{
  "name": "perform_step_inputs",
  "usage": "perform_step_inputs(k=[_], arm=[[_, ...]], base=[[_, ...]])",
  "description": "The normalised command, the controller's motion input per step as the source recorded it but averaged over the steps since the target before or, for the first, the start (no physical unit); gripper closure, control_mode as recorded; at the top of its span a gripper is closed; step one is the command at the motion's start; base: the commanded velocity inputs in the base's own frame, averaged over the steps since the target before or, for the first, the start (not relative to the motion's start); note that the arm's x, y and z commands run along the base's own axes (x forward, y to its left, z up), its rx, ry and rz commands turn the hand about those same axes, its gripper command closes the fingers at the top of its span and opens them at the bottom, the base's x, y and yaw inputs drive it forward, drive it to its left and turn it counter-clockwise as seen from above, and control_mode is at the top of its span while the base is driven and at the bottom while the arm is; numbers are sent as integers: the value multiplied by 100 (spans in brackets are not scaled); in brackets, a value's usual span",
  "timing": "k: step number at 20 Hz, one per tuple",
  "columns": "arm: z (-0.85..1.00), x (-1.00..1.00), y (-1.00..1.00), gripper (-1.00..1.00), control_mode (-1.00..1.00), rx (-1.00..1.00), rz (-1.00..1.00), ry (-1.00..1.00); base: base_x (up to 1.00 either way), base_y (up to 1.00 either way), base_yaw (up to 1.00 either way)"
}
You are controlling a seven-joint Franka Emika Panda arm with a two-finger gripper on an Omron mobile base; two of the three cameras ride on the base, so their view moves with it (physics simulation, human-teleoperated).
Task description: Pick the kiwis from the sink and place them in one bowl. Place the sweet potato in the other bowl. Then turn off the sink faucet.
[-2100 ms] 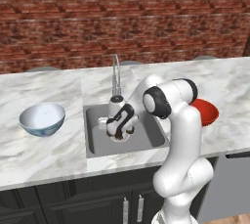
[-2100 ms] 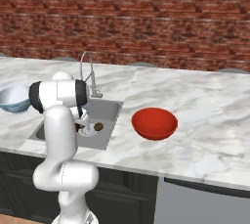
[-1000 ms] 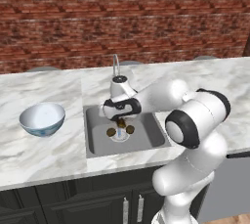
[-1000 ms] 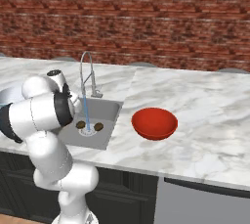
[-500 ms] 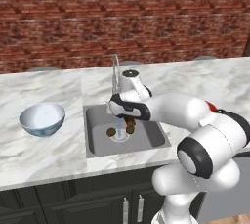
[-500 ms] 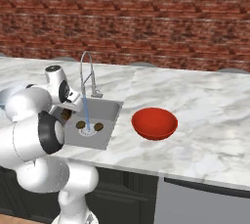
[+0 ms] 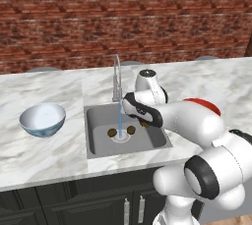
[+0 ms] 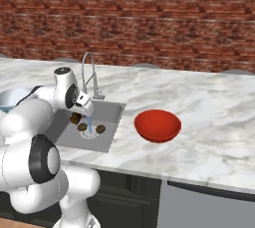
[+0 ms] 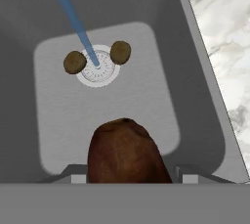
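1. The tool (image 9: pixel 126 181) is clenched on the sweet potato (image 9: pixel 126 155), which fills the space between its tips in the hand view and hangs above the floor of the sink (image 9: pixel 195 96).
2. From the base views the tuber shows only as a dark lump under the wrist (image 7: pixel 144 123), so how deep the grip sits is hard to judge; it looks firm enough.
3. The step in hand seems to be carrying the sweet potato to the red bowl (image 8: pixel 158 125). Lift straight up first, clear of the sink wall and the faucet (image 7: pixel 117 79), then swing right over the desk (image 8: pixel 214 122).
4. Lower it well inside the bowl's rim before letting go, since a rounded tuber may roll off a glossy edge.
5. Both kiwis (image 9: pixel 74 62) lie beside the drain, one either side of the water stream (image 9: pixel 73 20); the tap is running.
6. The white bowl (image 7: pixel 43 119) sits on the desk left of the sink, well apart from the red one.
7. The desk is white marble, backed by a red brick wall (image 7: pixel 123 17), with dark cabinets below.
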Motion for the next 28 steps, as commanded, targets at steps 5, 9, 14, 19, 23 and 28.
perform_step_inputs(k=[5,9,14,19,23,28], arm=[[8,0,-47,100,-100,0,-1,0],[6,0,-37,100,-100,0,-1,0],[6,0,-33,100,-100,0,0,0],[12,1,-37,100,-100,0,0,0],[12,13,-43,100,-100,0,0,1],[5,23,-45,100,-100,0,0,2]], base=[[0,0,0],[0,0,0],[0,0,0],[0,0,0],[0,0,0],[0,0,0]])
